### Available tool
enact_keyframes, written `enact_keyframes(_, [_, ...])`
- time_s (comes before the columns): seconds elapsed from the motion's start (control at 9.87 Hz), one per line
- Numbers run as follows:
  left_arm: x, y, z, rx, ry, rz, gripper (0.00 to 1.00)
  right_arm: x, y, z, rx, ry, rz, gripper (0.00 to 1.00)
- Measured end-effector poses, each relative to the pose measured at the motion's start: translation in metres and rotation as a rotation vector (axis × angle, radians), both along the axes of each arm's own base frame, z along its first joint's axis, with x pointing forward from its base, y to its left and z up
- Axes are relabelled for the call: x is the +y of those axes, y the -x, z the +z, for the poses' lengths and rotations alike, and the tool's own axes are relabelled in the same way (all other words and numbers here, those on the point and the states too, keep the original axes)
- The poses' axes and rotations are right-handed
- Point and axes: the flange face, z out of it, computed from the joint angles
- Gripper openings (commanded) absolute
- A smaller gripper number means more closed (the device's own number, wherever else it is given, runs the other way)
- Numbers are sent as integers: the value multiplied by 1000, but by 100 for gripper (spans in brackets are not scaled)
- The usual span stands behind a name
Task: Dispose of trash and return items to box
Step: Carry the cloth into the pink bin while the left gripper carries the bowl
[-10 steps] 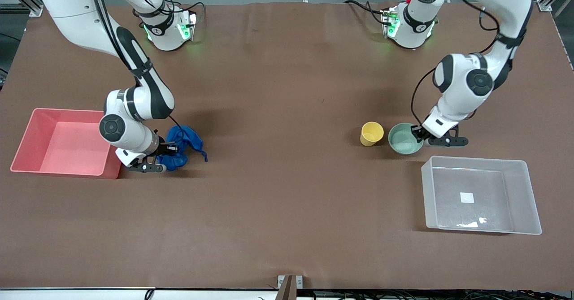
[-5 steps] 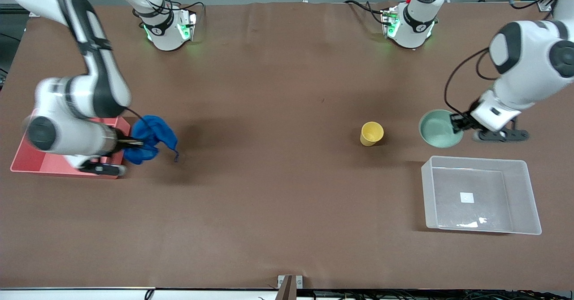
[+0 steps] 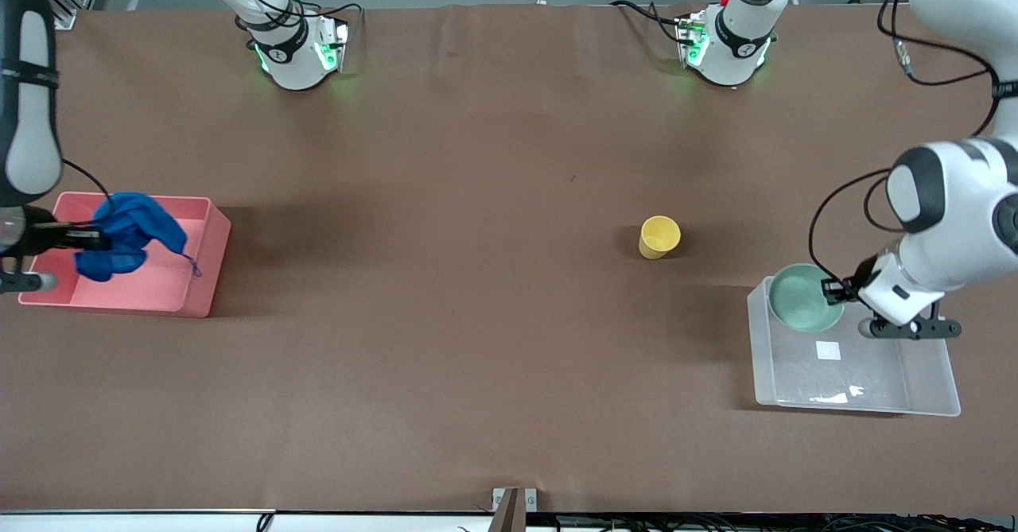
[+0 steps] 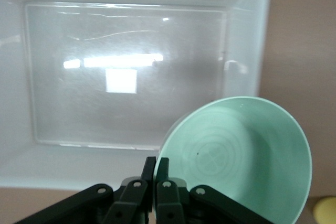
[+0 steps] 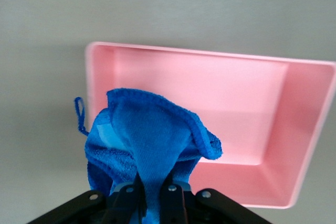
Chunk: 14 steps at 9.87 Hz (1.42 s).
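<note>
Wrinkly royal-blue rag [image 3: 127,234] pinched in right gripper [image 3: 75,238] fingers, over pink bin [image 3: 203,266]. Mint bowl [image 3: 805,309] clamped by rim in left gripper [image 3: 833,291], over tub [image 3: 930,393] corner. Yellow cup [image 3: 659,237] upright mid-tabletop [image 3: 477,317].

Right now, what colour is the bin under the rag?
Pink bin, clearest in the right wrist view.

High front camera faces the arm bases; wrist cameras look down closely, sharing its clear box [image 4: 252,51] and pink bin [image 5: 310,129].

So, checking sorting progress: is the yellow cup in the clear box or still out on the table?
Out. The yellow cup stands upright on the brown table, apart from the clear box.
</note>
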Motion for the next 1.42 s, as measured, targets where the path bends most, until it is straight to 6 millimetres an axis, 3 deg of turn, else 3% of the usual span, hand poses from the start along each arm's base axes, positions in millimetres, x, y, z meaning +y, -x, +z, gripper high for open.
enact_keyframes(0.1, [9, -6, -12, 9, -8, -1, 1, -20, 2, -8, -19, 13, 39, 3])
enact_keyframes(0.3, [14, -10, -34, 33, -13, -8, 1, -53, 13, -51, -28, 33, 96, 3])
enact_keyframes(0.51, [26, -14, -54, 38, -8, -6, 1, -59, 29, -98, -1, 31, 103, 4])
enact_keyframes(0.71, [34, -19, -72, 40, 21, -12, 1, -51, 37, -132, -2, 4, 82, 17])
enact_keyframes(0.81, [34, -21, -80, 34, 20, -22, 1, -46, 39, -147, 3, -16, 68, 42])
enact_keyframes(0.91, [34, -23, -88, 26, 17, -34, 1, -41, 40, -159, 15, -30, 63, 99])
enact_keyframes(1.11, [38, -25, -102, 9, 9, -38, 1, -35, 38, -168, 23, -35, 67, 100])
enact_keyframes(1.22, [39, -26, -107, -1, 5, -37, 0, -33, 34, -162, 8, -34, 68, 100])
enact_keyframes(1.32, [41, -26, -111, -1, 3, -37, 1, -30, 26, -143, -19, -34, 70, 100])
enact_keyframes(1.42, [42, -27, -115, -2, 3, -38, 7, -23, 15, -112, -39, -43, 55, 100])
